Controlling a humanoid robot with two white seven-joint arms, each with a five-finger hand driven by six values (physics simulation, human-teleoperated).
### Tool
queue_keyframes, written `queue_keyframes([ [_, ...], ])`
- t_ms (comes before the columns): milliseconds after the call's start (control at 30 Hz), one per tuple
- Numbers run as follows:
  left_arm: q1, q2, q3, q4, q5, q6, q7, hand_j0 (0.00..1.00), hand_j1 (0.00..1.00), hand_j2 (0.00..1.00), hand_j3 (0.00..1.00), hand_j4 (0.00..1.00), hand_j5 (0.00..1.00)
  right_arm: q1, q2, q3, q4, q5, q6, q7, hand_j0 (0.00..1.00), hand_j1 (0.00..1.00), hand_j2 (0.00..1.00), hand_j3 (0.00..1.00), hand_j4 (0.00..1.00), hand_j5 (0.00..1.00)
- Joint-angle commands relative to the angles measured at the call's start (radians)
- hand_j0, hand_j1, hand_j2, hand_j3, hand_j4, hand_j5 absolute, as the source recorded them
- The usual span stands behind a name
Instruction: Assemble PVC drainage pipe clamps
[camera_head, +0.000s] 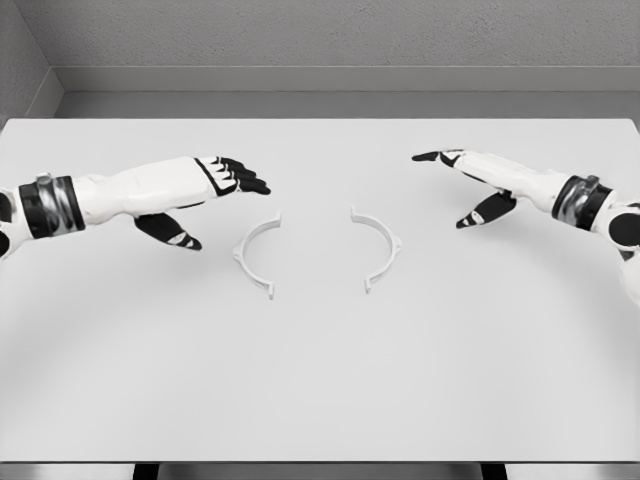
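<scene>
- Head view shows us two thin white plastic half-ring clamp pieces, the left half (256, 256) and the right half (378, 247), lying flat mid-bench (320, 390), near each other, open sides facing, not touching.
- Our left hand (215, 185) and right hand (470, 180) hover outside them, fingers spread, holding nothing.
- We judge them light, stiff and slippery; we would pinch each at mid-arc.

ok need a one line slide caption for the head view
Two white clamp halves, left half and right half, lie apart on the table, open sides facing, between open left hand and right hand.
</scene>
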Motion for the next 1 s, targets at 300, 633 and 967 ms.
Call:
queue_keyframes([
  [300, 0.003, -0.076, -0.008, 0.066, -0.048, 0.003, 0.0, 1.0, 1.0, 1.0, 1.0, 1.0, 1.0, -0.003, 0.061, 0.056, -0.012, -0.006, 0.002, 0.056, 1.0, 1.0, 1.0, 1.0, 1.0, 1.0],
  [633, -0.025, -0.05, -0.021, 0.063, -0.047, 0.003, 0.0, 1.0, 1.0, 1.0, 1.0, 1.0, 1.0, -0.008, 0.083, 0.071, -0.023, -0.005, 0.002, 0.067, 1.0, 1.0, 1.0, 1.0, 1.0, 1.0],
  [967, 0.005, -0.059, -0.024, 0.072, -0.129, 0.003, 0.0, 1.0, 1.0, 1.0, 1.0, 1.0, 1.0, -0.052, 0.089, 0.079, 0.017, 0.0, 0.002, 0.067, 1.0, 1.0, 1.0, 1.0, 1.0, 1.0],
])
